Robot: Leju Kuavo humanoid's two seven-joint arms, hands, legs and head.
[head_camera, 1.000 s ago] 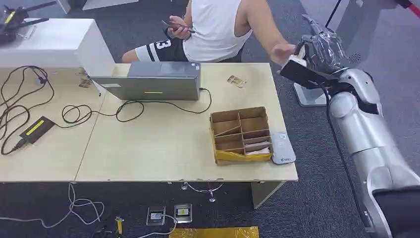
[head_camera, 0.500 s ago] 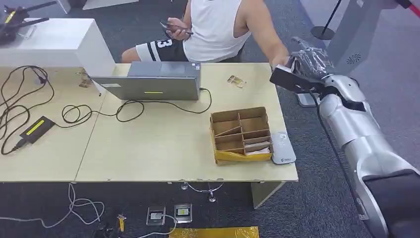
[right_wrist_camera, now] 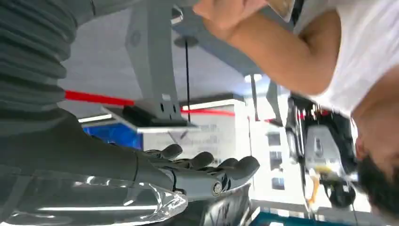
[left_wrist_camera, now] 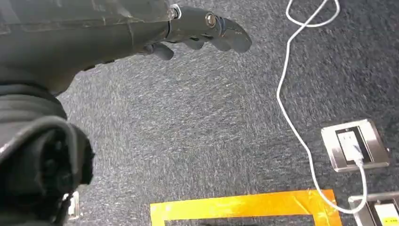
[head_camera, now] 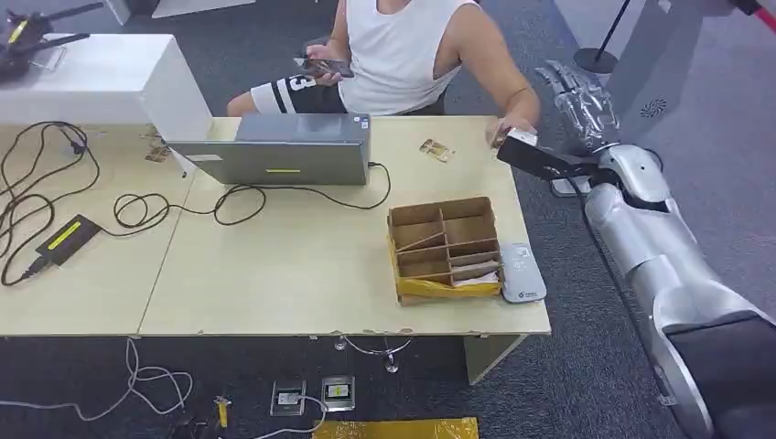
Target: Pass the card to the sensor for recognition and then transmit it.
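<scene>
Head view shows the robot's right hand (head_camera: 578, 101) raised past the far right corner of the pale wooden table (head_camera: 302, 265), its fingers (head_camera: 560, 77) spread apart and holding nothing. Just beside it, toward the table, the small card (head_camera: 522, 138) sits in the person's hand (head_camera: 509, 133). The right hand is much nearer the card. The left hand (left_wrist_camera: 200, 30) hangs over the dark carpet, fingers loose, holding nothing.
</scene>
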